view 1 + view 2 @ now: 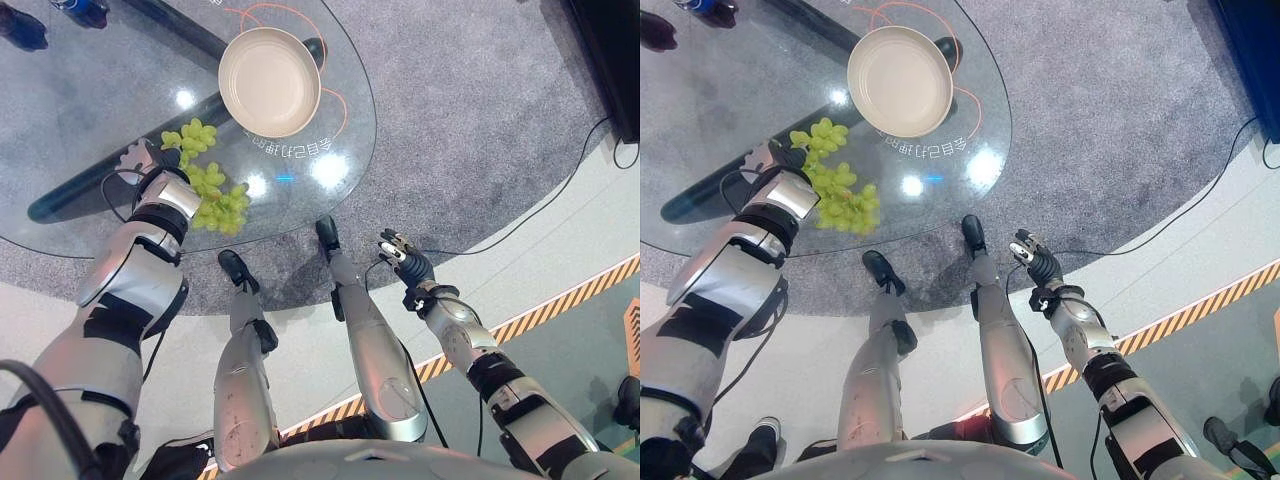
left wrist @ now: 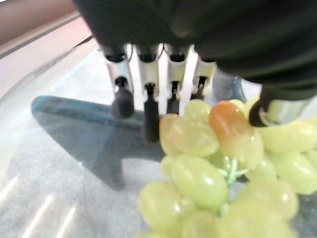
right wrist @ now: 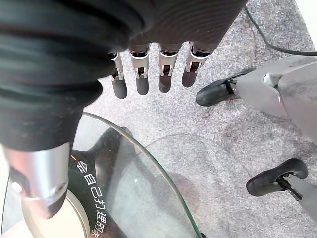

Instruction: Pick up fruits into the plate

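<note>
glass table point(image 1: 90, 120), grapes point(image 2: 208, 173) just beside left hand's point(image 1: 150, 160) fingers point(image 2: 151, 121)

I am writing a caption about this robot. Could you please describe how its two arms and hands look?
Both arms are silver-grey shells with black bands at the joints. Each wrist and hand back sits under a dark ribbed cover. The left hand and right hand have silver fingers with dark rounded tips, set in a row, with a silver thumb apart.

An exhibition-hall kind of floor: grey carpet point(image 1: 480, 110), hazard-striped tape point(image 1: 560, 305), round glass table point(image 1: 60, 215)
</note>
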You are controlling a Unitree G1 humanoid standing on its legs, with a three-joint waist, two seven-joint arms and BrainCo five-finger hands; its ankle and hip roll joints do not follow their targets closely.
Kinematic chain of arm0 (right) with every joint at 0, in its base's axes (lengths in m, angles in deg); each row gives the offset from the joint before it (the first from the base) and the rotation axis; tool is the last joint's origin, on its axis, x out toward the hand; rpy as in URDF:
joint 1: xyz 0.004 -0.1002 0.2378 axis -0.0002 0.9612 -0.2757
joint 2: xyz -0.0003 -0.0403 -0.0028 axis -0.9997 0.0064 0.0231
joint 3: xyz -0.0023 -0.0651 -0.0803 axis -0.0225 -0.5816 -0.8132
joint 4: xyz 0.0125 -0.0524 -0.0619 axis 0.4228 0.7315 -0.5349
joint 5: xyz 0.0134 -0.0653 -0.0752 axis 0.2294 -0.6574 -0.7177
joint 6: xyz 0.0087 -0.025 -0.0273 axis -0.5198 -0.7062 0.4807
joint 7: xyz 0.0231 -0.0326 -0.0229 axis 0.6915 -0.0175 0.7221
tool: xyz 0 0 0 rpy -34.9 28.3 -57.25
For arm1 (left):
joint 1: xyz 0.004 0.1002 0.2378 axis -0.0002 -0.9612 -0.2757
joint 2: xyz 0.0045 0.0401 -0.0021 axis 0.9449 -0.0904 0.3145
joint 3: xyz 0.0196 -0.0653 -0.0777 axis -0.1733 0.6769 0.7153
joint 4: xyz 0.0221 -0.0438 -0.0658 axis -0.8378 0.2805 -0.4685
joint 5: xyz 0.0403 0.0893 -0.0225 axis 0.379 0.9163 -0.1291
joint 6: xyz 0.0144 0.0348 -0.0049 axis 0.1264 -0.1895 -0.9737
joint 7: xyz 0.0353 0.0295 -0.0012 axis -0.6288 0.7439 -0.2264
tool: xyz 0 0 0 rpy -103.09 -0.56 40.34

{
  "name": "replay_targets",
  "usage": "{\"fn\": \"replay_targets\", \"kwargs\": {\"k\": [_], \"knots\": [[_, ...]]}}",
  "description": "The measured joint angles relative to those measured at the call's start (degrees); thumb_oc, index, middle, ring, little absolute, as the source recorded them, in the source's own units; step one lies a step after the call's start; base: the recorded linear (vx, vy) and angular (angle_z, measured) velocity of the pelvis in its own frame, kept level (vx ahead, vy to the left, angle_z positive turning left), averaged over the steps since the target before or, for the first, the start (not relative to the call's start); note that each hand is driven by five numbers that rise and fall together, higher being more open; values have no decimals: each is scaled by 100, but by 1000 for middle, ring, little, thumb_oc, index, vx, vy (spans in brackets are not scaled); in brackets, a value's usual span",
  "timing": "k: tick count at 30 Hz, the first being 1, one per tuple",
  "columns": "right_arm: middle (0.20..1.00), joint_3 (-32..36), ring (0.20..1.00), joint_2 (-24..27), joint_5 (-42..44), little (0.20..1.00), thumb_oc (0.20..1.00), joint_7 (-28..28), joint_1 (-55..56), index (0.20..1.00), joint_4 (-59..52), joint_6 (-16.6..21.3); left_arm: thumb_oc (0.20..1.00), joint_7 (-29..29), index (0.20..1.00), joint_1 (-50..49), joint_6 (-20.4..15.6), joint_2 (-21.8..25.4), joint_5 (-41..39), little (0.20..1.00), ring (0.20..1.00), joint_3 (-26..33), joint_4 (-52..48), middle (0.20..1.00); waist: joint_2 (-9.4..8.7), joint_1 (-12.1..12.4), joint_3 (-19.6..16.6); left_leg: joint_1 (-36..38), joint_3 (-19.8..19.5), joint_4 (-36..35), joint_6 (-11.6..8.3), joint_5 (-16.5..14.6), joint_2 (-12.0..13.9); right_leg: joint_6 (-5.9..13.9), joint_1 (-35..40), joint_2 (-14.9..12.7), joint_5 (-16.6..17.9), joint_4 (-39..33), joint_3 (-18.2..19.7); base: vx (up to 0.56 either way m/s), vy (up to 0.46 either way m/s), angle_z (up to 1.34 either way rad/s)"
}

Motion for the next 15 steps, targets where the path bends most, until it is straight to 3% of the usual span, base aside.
{"fn": "replay_targets", "kwargs": {"k": [15], "knots": [[1000,6,1000,-5,-2,1000,1000,53,25,1000,59,-1,200,-116,200,-331,-979,16,-16,200,200,89,-470,200,7,35,0,524,-93,-3,-3,1,-1,-1,624,-24,-1,-87,-92,3,17,3]]}}
